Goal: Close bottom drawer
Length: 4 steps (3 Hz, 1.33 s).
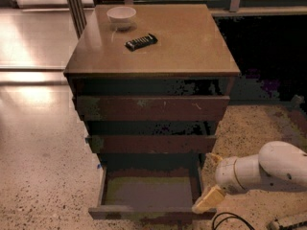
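1. Three dark brown drawers sit in the cabinet [76, 87], under a brown worktop [192, 42].
2. The bottom drawer [144, 213] is the lowest one, close to the speckled floor [48, 176]. It is pulled far out toward the camera, and its grey-green inner floor is visible.
3. The pincer [210, 178] is low, just beside the right side of the bottom drawer. It is on a white arm [268, 169] that comes in from the right edge.
4. The pincer is spread and pinches nothing. One tan fingertip [213, 157] is near the right end of the middle drawer [151, 143]; the other is at the right front corner of the bottom drawer.
5. Whether this lower tip touches the drawer cannot be told.
6. On the worktop, toward the back left, stand a white bowl [121, 16] and a flat black object [141, 41], near each other but apart.
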Each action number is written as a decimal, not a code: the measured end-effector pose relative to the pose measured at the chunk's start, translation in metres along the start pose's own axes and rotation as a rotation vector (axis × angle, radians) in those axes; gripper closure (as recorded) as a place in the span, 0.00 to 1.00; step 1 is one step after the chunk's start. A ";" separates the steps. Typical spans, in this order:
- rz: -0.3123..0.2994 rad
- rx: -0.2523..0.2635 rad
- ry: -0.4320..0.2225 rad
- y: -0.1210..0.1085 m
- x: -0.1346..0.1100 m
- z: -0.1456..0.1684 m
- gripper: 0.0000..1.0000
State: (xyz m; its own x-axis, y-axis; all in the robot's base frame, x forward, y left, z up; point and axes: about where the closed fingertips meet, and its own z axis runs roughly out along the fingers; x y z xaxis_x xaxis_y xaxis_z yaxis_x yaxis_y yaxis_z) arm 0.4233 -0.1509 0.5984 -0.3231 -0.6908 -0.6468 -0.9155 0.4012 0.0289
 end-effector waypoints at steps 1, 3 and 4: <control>-0.015 -0.029 0.017 0.002 0.019 0.045 0.00; -0.029 -0.051 0.036 0.004 0.033 0.080 0.00; -0.048 -0.028 0.067 0.006 0.044 0.088 0.00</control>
State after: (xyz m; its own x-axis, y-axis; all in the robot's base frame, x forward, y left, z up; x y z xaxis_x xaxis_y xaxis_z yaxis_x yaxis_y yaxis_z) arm 0.4249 -0.1260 0.5028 -0.2932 -0.7478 -0.5957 -0.9363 0.3506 0.0207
